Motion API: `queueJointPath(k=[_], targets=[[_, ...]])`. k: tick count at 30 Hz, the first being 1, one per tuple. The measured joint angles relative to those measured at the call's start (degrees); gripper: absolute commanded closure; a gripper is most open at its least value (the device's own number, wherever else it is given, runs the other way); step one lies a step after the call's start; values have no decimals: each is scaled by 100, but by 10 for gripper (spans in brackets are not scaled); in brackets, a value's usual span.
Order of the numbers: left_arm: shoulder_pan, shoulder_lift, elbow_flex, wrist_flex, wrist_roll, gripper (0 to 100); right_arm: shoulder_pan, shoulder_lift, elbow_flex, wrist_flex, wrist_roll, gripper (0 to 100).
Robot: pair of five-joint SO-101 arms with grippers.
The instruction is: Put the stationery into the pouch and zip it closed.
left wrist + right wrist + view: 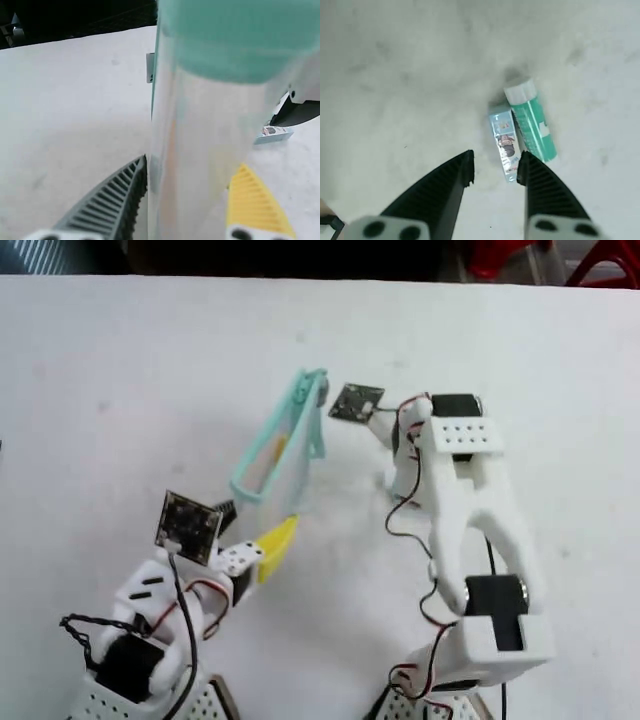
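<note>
Currently my left pincer (192, 165), one grey finger and one yellow, is clamped on the clear plastic pouch with a teal zip band (200, 125), gripping it at its near end. I see the pouch held up on edge, its long axis running diagonally away from that arm toward the right arm's wrist. A faint orange streak shows through its wall. My right pincer (496, 156) hangs moderately spread, holding nothing, just above a small pale-blue rectangular packet (505, 145) and a green tube with a white cap (532, 125). These lie side by side, touching and parallel, cap end away from the pincer, on the white worktop (150, 390). Beyond its far edge the room is dark.
</note>
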Motion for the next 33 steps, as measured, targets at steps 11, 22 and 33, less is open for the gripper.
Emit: queueJointPath(k=[11,22,33], targets=[[0,0,0,0,0,736,352,1073,-70,-343,466,858],[0,0,0,0,0,736,352,1389,-149,-730,466,858],[0,0,0,0,0,736,325,1811,-255,-958,466,977]])
